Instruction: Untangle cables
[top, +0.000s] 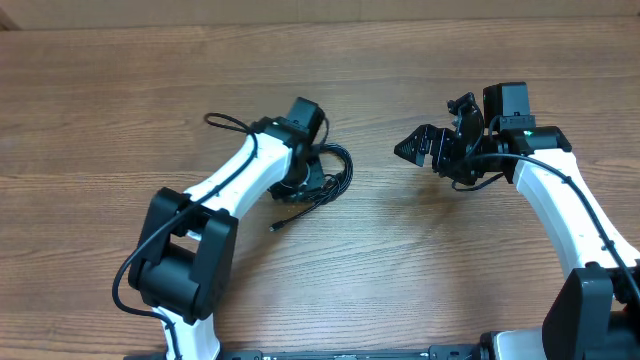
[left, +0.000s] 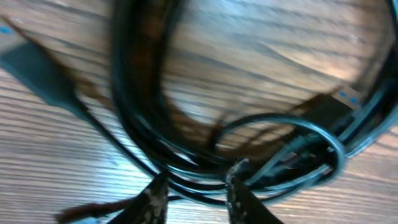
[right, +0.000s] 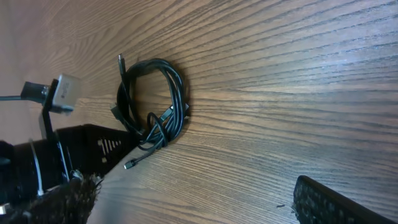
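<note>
The cables (top: 338, 176) lie as one tangled black coil on the wooden table just left of centre. One plug end (top: 275, 228) trails out toward the front. My left gripper (left: 196, 190) is low over the coil, its two fingertips apart with several strands (left: 138, 93) running between them. In the right wrist view the coil (right: 176, 93) shows with a silver-tipped plug (right: 127, 165) below it and another plug (right: 120, 59) at its top. My right gripper (top: 415, 148) hovers right of the coil, wide open and empty (right: 196, 194).
The left arm (top: 235, 175) stretches diagonally from the front left base (top: 180, 260) to the coil. The right arm (top: 560, 200) comes in from the front right. Bare wooden tabletop (top: 400, 260) surrounds the coil.
</note>
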